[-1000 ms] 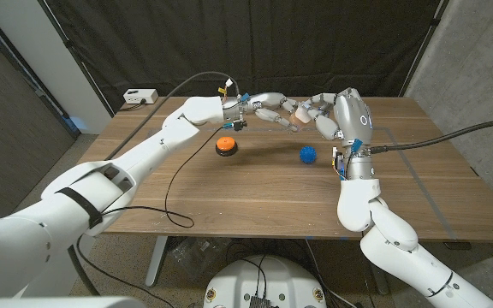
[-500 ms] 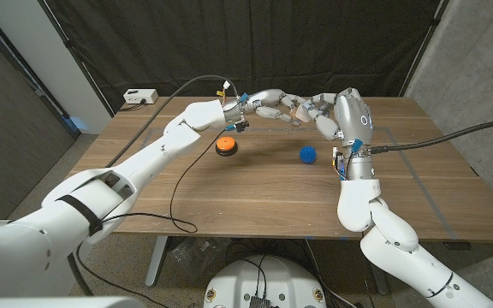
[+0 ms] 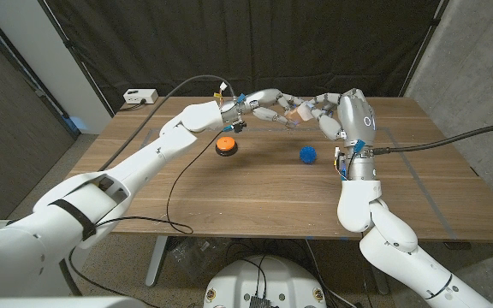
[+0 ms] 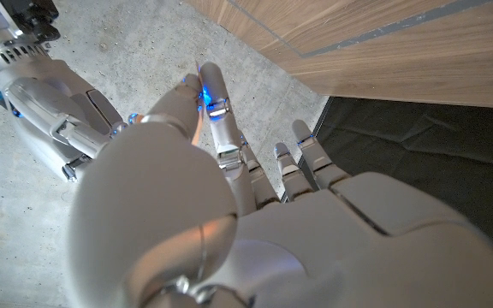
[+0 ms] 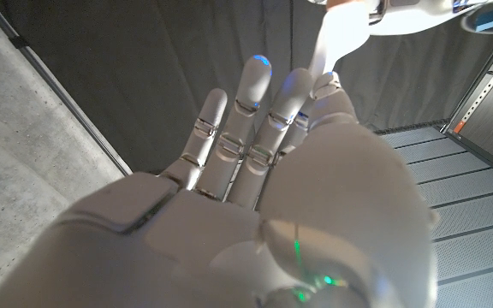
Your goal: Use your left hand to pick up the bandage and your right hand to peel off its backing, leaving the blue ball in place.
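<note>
both hands [image 3: 302, 109] meet, bandage [image 3: 294, 109] mostly hidden.

A small tan adhesive bandage strip [image 3: 293, 109] is held in the air above the table's far side. A spiky blue rubber ball [image 3: 307, 154] rests on the wooden tabletop, nearer.

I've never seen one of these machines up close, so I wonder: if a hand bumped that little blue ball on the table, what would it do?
The blue ball would probably roll, since it is round and sits loose on the flat table. Its bumpy-looking surface might slow it quickly. It looks small, so likely light enough for a slight nudge to shift it.
</note>
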